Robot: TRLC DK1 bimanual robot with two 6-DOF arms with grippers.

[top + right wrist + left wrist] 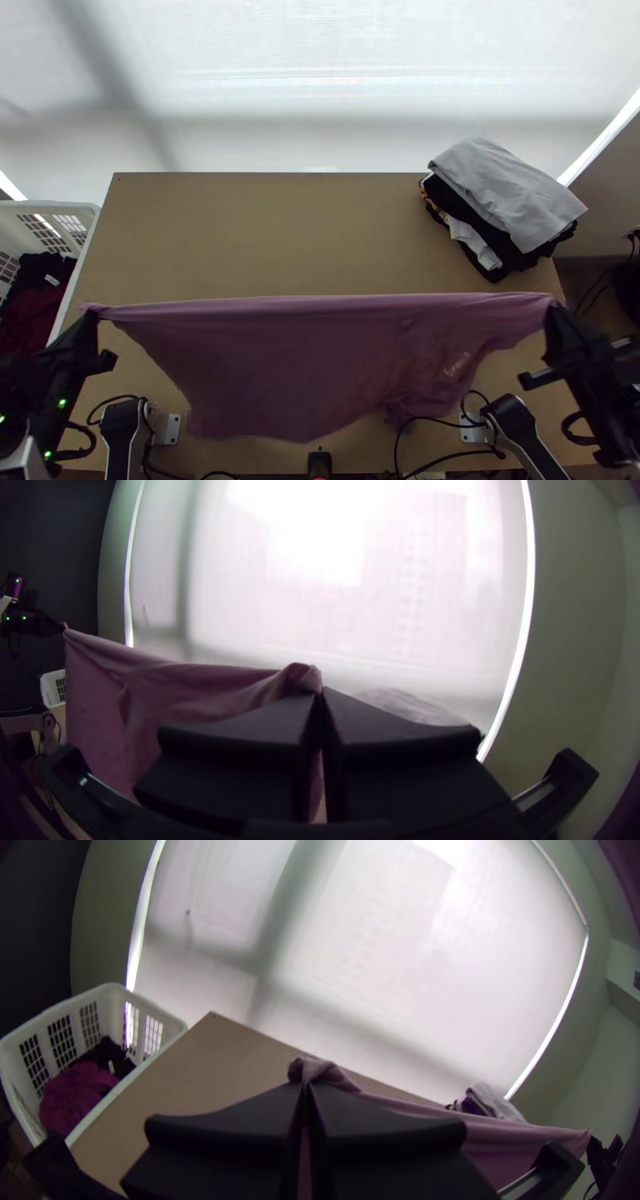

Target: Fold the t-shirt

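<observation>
We see a blind (320,80) up top, table (264,232) mid-frame; lower, left claw (94,312) and right claw (552,309) clench the t-shirt (304,360) stretched between them.

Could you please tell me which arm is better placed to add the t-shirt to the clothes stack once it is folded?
Right, I'd judge: the right gripper holds one end of the t-shirt near the stack of clothes, while the left gripper holds the other by the white basket.
</observation>
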